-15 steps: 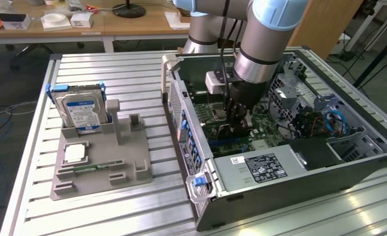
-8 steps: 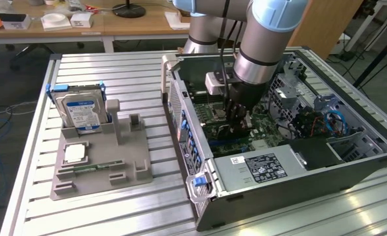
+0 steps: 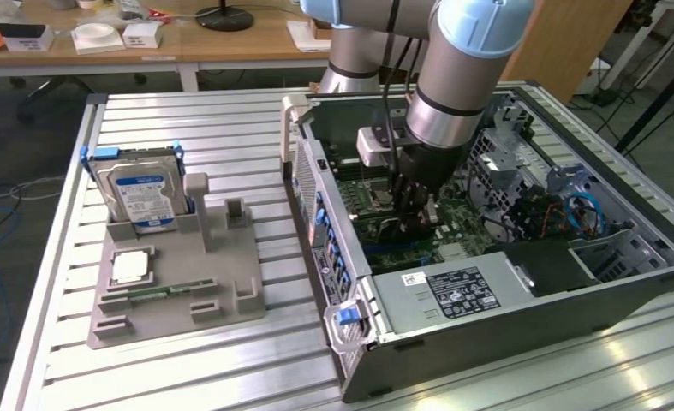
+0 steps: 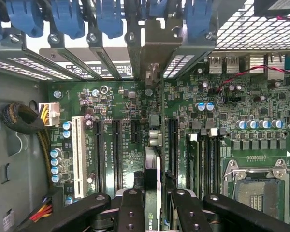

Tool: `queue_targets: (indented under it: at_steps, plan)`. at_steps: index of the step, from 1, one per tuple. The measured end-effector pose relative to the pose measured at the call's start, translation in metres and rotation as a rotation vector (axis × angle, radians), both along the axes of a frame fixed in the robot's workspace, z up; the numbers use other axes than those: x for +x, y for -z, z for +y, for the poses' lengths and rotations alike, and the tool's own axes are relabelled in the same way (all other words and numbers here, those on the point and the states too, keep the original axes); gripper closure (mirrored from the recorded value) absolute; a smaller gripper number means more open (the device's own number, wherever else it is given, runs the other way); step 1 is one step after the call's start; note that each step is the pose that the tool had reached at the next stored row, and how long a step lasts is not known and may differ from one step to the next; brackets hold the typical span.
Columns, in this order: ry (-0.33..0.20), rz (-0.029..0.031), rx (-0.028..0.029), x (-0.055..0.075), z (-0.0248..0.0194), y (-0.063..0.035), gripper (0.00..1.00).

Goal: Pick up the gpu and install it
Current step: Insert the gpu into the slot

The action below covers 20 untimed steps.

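Gpu [image 4: 152,174] edge-on between pincer [image 4: 153,205] fingers, over motherboard [image 4: 111,121].

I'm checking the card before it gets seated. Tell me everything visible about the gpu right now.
The gpu is seen edge-on in the wrist view: a thin card with a dark green printed edge, a pale face and a silver metal end bracket running up to the case's rear slot openings. It stands upright, perpendicular to the motherboard, above an expansion slot inside the open computer case. The gripper is shut on it, black fingers pressing both faces. Whether its connector has entered the slot cannot be told.
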State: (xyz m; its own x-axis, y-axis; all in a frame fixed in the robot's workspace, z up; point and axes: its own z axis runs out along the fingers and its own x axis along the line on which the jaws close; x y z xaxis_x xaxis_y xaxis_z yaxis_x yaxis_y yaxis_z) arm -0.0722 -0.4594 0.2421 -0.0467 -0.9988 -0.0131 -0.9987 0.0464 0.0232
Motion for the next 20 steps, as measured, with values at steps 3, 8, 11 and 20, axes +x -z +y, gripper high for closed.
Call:
queue_targets:
  at_steps: [3, 8, 11, 20]
  plan:
    - [0.0, -0.0001, 0.0002, 0.0, 0.0, 0.0, 0.74]
    - [0.0, -0.0008, 0.0012, 0.0001, 0.0001, -0.0031, 0.74]
    - [0.0, -0.0008, 0.0011, 0.0001, 0.0001, -0.004, 0.74]
    - [0.0, -0.0043, 0.0008, -0.0038, 0.0017, -0.0038, 0.74]
